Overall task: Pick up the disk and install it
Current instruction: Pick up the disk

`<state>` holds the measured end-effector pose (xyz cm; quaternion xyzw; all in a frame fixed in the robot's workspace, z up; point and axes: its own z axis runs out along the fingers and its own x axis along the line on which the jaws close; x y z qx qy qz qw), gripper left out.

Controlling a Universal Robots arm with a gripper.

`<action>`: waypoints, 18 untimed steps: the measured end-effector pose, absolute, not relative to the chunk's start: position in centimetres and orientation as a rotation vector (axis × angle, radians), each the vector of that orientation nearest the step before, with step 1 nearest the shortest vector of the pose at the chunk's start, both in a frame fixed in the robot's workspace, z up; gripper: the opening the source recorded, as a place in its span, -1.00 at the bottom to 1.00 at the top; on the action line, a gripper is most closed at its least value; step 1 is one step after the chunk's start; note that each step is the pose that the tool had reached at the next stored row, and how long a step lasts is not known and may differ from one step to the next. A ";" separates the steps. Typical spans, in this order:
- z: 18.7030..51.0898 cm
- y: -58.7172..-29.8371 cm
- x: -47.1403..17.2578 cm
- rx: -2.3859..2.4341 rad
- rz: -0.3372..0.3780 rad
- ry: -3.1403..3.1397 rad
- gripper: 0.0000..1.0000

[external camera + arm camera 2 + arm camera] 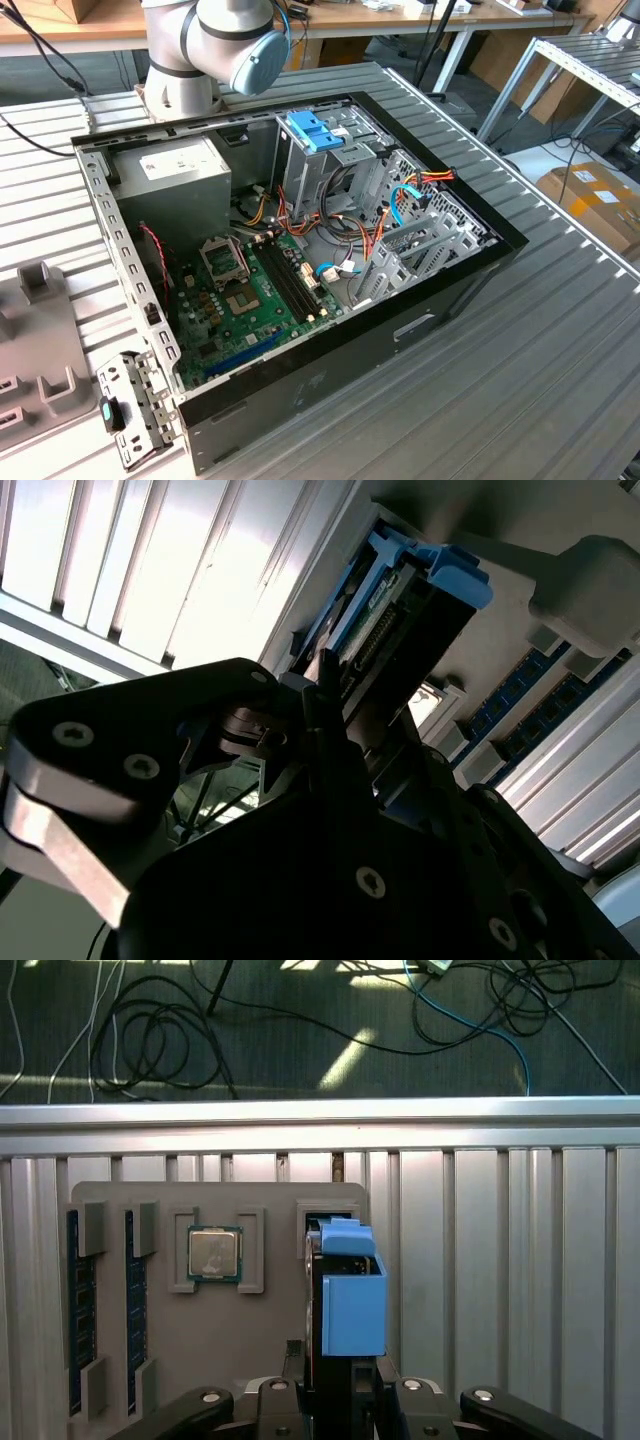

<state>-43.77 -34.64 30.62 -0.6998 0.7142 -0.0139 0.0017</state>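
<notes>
Gripper [340,1375]: narrow, fingers pressed on both faces of the disk [352,1295]. The disk stands on edge between them, blue rail outward, over a slot of the grey tray [200,1330]. Beside the disk on the tray: processor chip [214,1254], then memory sticks [75,1300]. Beyond the tray: ribbed table [500,1260], floor cables [150,1040]. Open computer case [300,250] on the table, exterior view.

The disk [352,1295] has a light-blue rail on a dark body. The tray [250,1340] is plain grey, its chip [214,1254] silver edged in green. The desk [500,1260] is ribbed silver (bright stripes). In the exterior view, a green board [250,290] sits in a black case [330,385], with a blue bracket [315,130] at its one o'clock.
</notes>
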 end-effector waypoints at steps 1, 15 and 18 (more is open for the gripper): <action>30.6 -34.6 -43.8 -2.196 -0.044 2.241 -0.30; 32.6 -34.6 -43.8 -2.196 -0.046 2.239 -0.30; 32.6 -34.6 -43.9 -2.196 -0.046 2.239 -0.30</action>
